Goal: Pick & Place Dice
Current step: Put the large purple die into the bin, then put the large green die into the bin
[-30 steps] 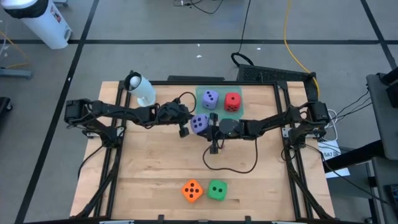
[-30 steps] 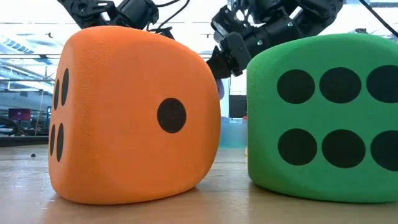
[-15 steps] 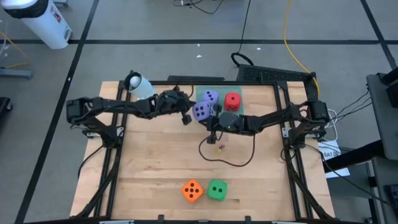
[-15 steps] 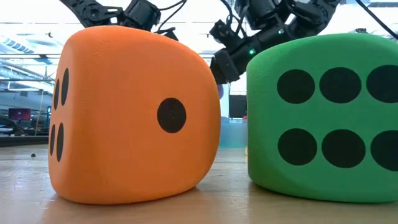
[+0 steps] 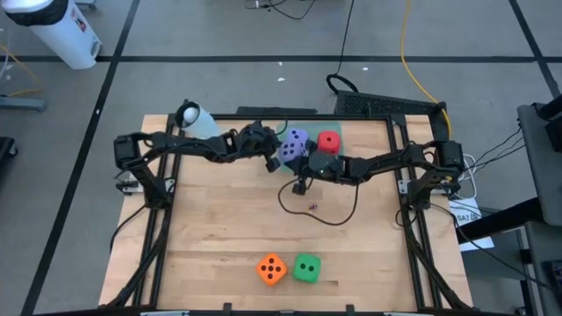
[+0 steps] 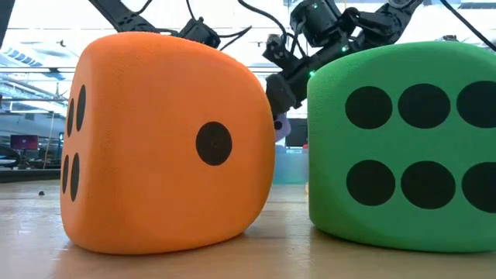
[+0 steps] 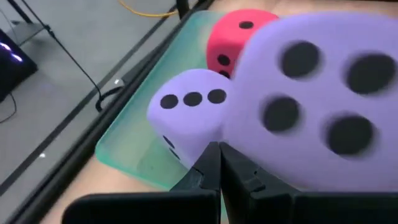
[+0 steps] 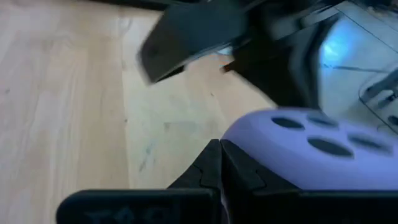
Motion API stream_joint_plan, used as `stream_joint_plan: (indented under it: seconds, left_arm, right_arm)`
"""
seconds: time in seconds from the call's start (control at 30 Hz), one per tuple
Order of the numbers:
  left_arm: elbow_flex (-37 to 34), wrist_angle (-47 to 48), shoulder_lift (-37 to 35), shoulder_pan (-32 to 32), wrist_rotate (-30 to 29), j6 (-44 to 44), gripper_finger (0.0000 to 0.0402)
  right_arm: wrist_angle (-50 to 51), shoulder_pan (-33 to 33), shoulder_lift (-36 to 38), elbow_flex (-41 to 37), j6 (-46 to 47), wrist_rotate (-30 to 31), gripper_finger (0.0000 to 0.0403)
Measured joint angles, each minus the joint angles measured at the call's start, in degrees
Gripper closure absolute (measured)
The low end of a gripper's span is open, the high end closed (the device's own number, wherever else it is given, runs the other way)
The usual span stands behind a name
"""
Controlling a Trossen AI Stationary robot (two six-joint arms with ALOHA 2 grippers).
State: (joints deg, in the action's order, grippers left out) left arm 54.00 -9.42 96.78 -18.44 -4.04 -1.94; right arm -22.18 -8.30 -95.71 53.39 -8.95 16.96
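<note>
Purple die (image 5: 295,146) sits squeezed between both claws at tray (image 5: 285,131) edge, upper centre of high view. Left claw (image 5: 272,161) w/ fingers closed presses from frame left, right claw (image 5: 301,171) closed too, from lower right. Neither grips it. Left looks nearer; tray lies just beyond.

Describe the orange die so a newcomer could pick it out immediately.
Start at the wooden table and go to its near edge, far from the teal tray where both arms are gathered. Two dice sit there side by side; the orange die is the one toward the left arm's side, beside the green die. It is the only orange cube.
</note>
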Motion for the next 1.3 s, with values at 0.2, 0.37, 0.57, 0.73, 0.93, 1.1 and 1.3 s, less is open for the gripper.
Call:
stream_joint_plan:
  seconds: [0.2,0.37,0.57,0.73,0.93,1.1,1.3]
  left_arm:
    - [-0.1,0.8,0.0,0.8,2.9,0.2,0.0401]
    - [-0.1,0.4,0.0,1.5,0.8,-0.1,0.0401]
    - [-0.1,1.2,0.0,1.9,-0.3,-0.6,0.0401]
    - [-0.1,4.4,-1.2,3.1,-1.6,-1.8,0.0401]
    - [-2.8,7.9,-10.2,5.8,-1.8,-3.5,0.0401]
    - [-12.8,2.1,-23.8,6.3,2.1,-5.0,0.0401]
    - [-29.1,-11.4,-39.3,5.1,9.4,-1.9,0.0401]
  right_arm:
    - [0.8,-0.8,0.0,0.1,2.4,9.0,0.0403]
    - [2.5,-0.7,0.0,0.1,2.4,7.9,0.0403]
    - [2.2,0.6,0.0,0.1,2.2,7.0,0.0403]
    - [1.8,2.3,1.0,0.0,-0.1,7.0,0.0403]
    - [4.1,4.6,8.6,-1.3,0.1,-1.7,0.0403]
    - [-4.6,5.2,18.4,-11.6,1.5,-6.0,0.0403]
    - [-19.8,4.2,28.9,-25.5,8.4,-14.0,0.0403]
